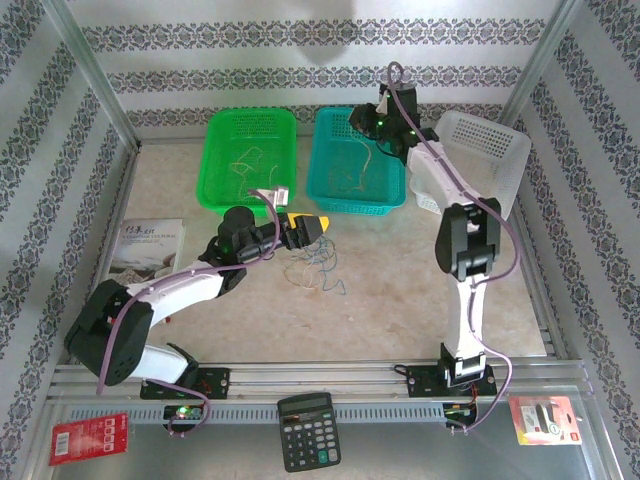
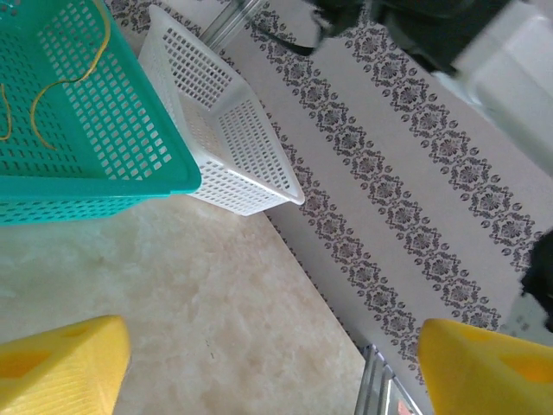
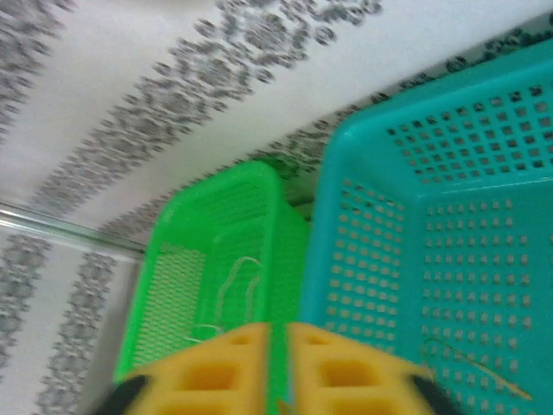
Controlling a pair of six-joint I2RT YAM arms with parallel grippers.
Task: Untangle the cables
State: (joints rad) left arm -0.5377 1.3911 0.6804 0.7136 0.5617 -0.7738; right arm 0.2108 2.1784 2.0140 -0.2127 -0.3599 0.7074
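While the knot of cables [image 1: 315,265] lies on the bare surface [image 1: 400,290] just in front of the teal basket [image 1: 395,205], your left hand [image 1: 308,228] hangs high above the table, its yellow fingers [image 2: 60,367] spread wide with nothing between them. Your right hand [image 3: 276,359] is up over the far end of the teal basket, its fingers drawn narrow with only a slit between them. Nothing shows in that slit, though a wire this fine could hide there. A whitish strand [image 1: 245,165] lies in the green basket [image 1: 215,195] and a yellow strand [image 2: 60,82] in the teal one, so I judge the sorting part-done, with blue and pale strands left in the knot. The next move, as I read it, is to lower your left hand onto one strand at the knot's edge, pinch it alone, and draw it out slowly so the rest stays put. From above, the knot is too fine for counting strands or tracing where they cross, and the white basket [image 1: 490,150] is partly cut off behind your right arm.
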